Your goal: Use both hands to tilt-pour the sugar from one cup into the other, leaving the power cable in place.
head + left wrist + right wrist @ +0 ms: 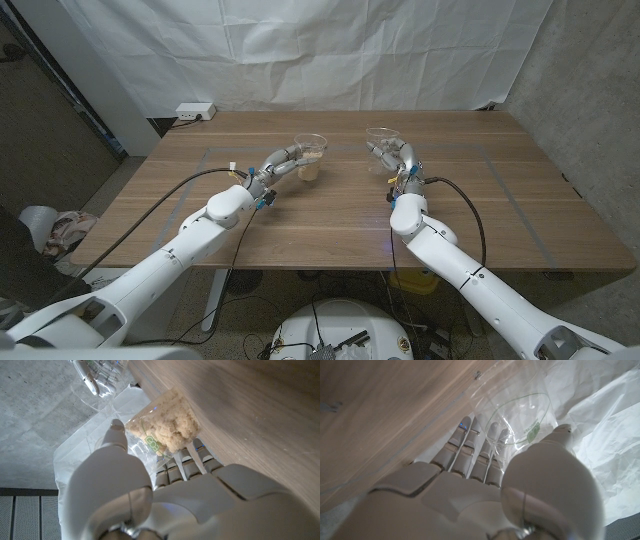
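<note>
The left hand (279, 163) holds the sugar cup (311, 157) near the frame's middle; the right hand (397, 157) holds the empty cup (381, 139). Both cups look thin, light and easy to crush, so gentle side grips seem best.

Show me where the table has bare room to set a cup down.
Bare wood lies between the left hand with the sugar cup and the right hand with the empty cup. The near table is bare between both forearms. Only a hand around each cup.
</note>
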Robot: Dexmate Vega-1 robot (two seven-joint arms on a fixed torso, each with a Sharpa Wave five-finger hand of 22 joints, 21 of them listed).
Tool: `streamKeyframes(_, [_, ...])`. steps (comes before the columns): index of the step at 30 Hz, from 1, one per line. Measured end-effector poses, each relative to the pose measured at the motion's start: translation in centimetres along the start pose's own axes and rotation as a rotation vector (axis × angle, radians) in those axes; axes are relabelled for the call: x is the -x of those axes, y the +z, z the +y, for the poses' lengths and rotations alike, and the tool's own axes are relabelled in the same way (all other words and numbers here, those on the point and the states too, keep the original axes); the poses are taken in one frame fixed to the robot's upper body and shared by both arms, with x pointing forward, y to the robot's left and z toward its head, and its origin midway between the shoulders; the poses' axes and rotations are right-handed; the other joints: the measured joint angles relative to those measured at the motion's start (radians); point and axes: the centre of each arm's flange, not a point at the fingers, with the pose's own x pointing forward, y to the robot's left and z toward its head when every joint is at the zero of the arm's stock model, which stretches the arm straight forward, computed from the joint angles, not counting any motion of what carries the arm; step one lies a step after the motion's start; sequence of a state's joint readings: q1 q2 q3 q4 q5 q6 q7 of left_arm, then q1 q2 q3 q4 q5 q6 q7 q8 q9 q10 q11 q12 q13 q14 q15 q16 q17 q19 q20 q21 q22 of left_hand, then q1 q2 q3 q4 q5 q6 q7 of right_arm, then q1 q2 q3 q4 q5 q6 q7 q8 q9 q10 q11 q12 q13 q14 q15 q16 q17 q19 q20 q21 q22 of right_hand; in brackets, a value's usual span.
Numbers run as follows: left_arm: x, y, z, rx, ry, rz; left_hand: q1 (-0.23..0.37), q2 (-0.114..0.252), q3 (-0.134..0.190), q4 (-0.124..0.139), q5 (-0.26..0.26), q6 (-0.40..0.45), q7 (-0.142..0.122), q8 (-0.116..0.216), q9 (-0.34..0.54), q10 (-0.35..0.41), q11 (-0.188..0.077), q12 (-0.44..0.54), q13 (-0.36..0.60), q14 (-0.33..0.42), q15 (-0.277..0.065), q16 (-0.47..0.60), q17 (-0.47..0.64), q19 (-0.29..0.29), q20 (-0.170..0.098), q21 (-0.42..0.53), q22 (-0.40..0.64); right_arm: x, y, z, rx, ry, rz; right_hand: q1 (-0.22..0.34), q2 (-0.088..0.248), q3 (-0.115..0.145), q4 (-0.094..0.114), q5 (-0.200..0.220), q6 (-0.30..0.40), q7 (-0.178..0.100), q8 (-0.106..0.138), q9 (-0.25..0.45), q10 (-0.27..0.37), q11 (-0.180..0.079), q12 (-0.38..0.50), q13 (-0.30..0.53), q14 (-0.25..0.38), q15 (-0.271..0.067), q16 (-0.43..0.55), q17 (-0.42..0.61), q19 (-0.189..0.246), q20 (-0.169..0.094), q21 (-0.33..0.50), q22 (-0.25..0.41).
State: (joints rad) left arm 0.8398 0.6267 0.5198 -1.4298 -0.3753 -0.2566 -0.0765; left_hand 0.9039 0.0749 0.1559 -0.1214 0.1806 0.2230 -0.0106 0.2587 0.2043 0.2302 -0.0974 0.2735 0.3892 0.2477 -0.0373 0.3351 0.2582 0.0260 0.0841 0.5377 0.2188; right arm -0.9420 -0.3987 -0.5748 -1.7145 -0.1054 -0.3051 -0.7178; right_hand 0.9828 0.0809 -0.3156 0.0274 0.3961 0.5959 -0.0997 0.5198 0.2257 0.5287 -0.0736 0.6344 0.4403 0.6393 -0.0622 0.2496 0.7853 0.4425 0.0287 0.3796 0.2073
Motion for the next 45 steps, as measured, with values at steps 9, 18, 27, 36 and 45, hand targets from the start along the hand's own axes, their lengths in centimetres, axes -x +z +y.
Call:
streamKeyframes(9, [0.8,-0.3,-0.1,-0.011,0.028,0.04,0.008,0.009,0.006,-0.006,0.0,-0.007,0.0,-0.004,0.0,-0.001,-0.001,0.0,-0.005,0.0,0.0,0.0,0.0,0.0,0.0,0.0,0.0,0.4,-0.7,0.6,-0.011,0.011,0.01,0.0,0.0,0.0,0.0,0.004,-0.002,0.001,-0.007,0.0,0.0,0.0,-0.005,0.0,-0.003,0.003,0.0,0.0,0.0,0.0,0.0,0.0])
streamKeyframes(18, [1.4,-1.0,-0.2,-0.013,0.043,0.088,0.025,0.026,0.013,-0.007,0.0,-0.002,0.006,-0.004,0.0,0.003,0.003,0.0,-0.009,0.0,0.0,-0.006,0.0,-0.001,0.009,0.0,0.0,0.9,-1.4,1.1,-0.018,0.025,0.017,0.0,0.0,0.0,0.0,0.004,-0.005,0.005,-0.01,-0.001,0.0,0.0,-0.006,0.0,-0.003,0.003,0.0,0.0,0.0,0.0,0.0,0.0])
streamKeyframes(27, [1.9,-1.3,-0.5,-0.007,0.045,0.107,0.025,0.026,0.017,-0.011,0.0,-0.002,0.006,-0.011,0.0,0.004,0.003,0.0,-0.014,0.0,0.0,-0.01,0.0,-0.001,0.009,0.0,0.0,1.2,-1.8,1.8,-0.025,0.042,0.025,0.0,-0.001,0.0,0.0,0.003,-0.013,0.002,-0.011,0.005,-0.011,0.0,-0.01,0.0,-0.003,0.003,0.0,0.0,0.0,0.0,0.0,0.0])
streamKeyframes(36, [2.3,-1.6,-0.6,-0.001,0.049,0.121,0.025,0.026,0.017,-0.011,0.0,-0.002,0.006,-0.011,-0.004,0.003,0.003,0.0,-0.014,0.0,0.0,-0.014,0.0,-0.001,0.009,0.0,0.0,1.9,-2.5,2.9,-0.031,0.058,0.03,-0.001,0.001,0.0,0.0,0.003,-0.014,0.003,-0.012,0.005,-0.016,-0.005,-0.016,-0.004,-0.014,0.003,-0.013,-0.003,-0.002,-0.002,0.0,0.0])
streamKeyframes(45, [2.6,-1.7,-0.7,0.0,0.05,0.124,0.025,0.026,0.021,-0.015,0.0,-0.002,0.005,-0.015,-0.005,0.003,0.003,-0.004,-0.018,0.0,0.0,-0.014,0.0,-0.001,0.009,0.008,0.0,3.0,-2.9,3.9,0.003,0.011,-0.005,-0.001,0.001,-0.004,0.004,0.007,-0.022,0.0,-0.017,0.005,-0.017,-0.015,-0.017,-0.005,-0.014,0.003,-0.014,-0.012,-0.006,-0.006,0.0,0.0])
